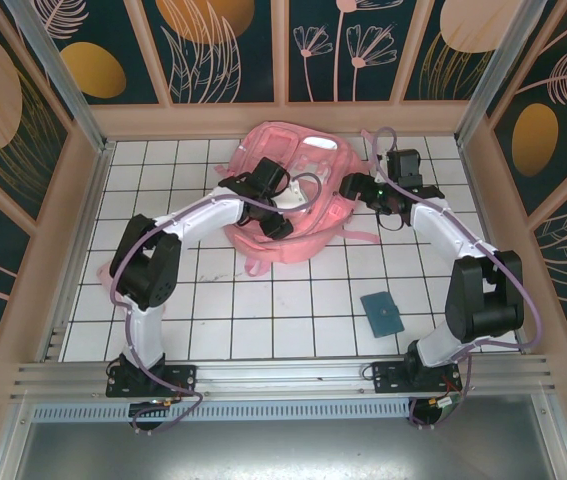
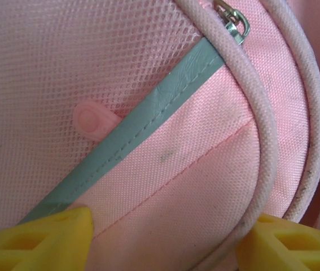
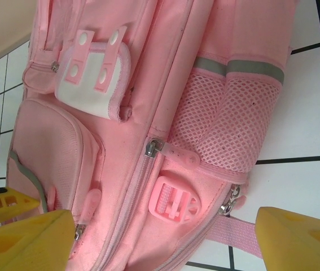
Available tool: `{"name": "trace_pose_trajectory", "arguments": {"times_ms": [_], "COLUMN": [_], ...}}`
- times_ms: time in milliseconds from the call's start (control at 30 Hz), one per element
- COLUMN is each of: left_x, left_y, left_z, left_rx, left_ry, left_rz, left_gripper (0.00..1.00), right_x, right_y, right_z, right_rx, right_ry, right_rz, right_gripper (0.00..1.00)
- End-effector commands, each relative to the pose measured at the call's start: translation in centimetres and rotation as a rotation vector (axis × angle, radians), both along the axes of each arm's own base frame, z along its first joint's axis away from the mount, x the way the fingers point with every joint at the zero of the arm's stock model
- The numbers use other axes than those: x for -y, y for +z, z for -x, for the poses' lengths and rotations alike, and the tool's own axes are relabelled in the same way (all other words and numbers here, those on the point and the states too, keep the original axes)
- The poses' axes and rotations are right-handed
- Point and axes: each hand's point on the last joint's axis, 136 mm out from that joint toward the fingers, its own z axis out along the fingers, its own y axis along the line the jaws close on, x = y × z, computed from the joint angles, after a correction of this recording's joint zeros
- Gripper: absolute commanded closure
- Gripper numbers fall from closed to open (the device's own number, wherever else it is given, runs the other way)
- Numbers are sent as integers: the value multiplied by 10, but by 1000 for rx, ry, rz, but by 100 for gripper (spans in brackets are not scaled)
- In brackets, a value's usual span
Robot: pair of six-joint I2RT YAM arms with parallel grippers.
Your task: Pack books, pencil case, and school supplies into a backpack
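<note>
The pink backpack [image 1: 298,170] lies flat on the tiled table at the back centre. My left gripper [image 1: 279,218] is down on its front, and in the left wrist view its yellow fingertips [image 2: 64,240] stand wide apart over flat pink fabric [image 2: 188,164] next to a grey stripe [image 2: 131,135]; that gripper [image 2: 168,251] is open. At the bag's right side my right gripper [image 1: 361,190] hovers open [image 3: 165,243] above a pink buckle [image 3: 174,200] and a zipper pull [image 3: 176,155], with nothing between its fingers. The books are out of view.
A flat teal rectangular item [image 1: 383,313] lies on the tiles near the right arm's base; I cannot tell what it is. A mesh side pocket [image 3: 227,124] and a pink strap [image 3: 233,231] lie at the bag's edge. Wooden walls [image 1: 283,118] enclose the table.
</note>
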Motion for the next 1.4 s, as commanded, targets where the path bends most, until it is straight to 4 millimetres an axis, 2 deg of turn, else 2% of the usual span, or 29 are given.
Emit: {"name": "trace_pose_trajectory", "arguments": {"times_ms": [0, 67, 100, 200, 267, 400, 533, 667, 700, 733, 767, 900, 1167, 1367], "left_x": [-1, -1, -1, -3, -4, -5, -11, -18, -19, -21, -22, -24, -23, -22], "left_y": [-6, -3, 0, 19, 35, 67, 90, 108, 107, 118, 119, 113, 114, 113], "left_z": [4, -1, -6, -21, -26, -29, -25, -22, -22, -19, -18, -15, -12, -12], "left_rx": [-33, -5, 18, 111, 159, 257, 328, 379, 383, 403, 404, 385, 380, 374], "left_ry": [-62, -56, -47, -5, 23, 48, 66, 83, 86, 90, 88, 93, 91, 88], "left_rz": [-30, -31, -32, -21, 0, 69, 109, 127, 124, 138, 140, 133, 146, 146], "left_gripper": [35, 39, 45, 63, 70, 87, 96, 100, 100, 100, 100, 100, 100, 100], "right_x": [0, 1, 1, -1, -5, -19, -32, -38, -40, -42, -44, -51, -49, -49], "right_y": [10, 9, 9, 7, 7, 7, 7, 5, 4, 2, -1, -20, -46, -53], "right_z": [0, -1, -2, -4, -9, -23, -32, -37, -38, -37, -35, -28, -34, -48], "right_rx": [34, 31, 34, 44, 67, 131, 172, 205, 212, 212, 211, 181, 131, 136], "right_ry": [3, -1, 1, 30, 62, 162, 298, 408, 441, 479, 518, 633, 680, 696], "right_rz": [-19, -13, -8, 15, 26, 32, 52, 60, 59, 53, 52, 57, 96, 119], "right_gripper": [16, 16, 17, 18, 19, 25, 32, 37, 41, 44, 47, 50, 51, 64]}}
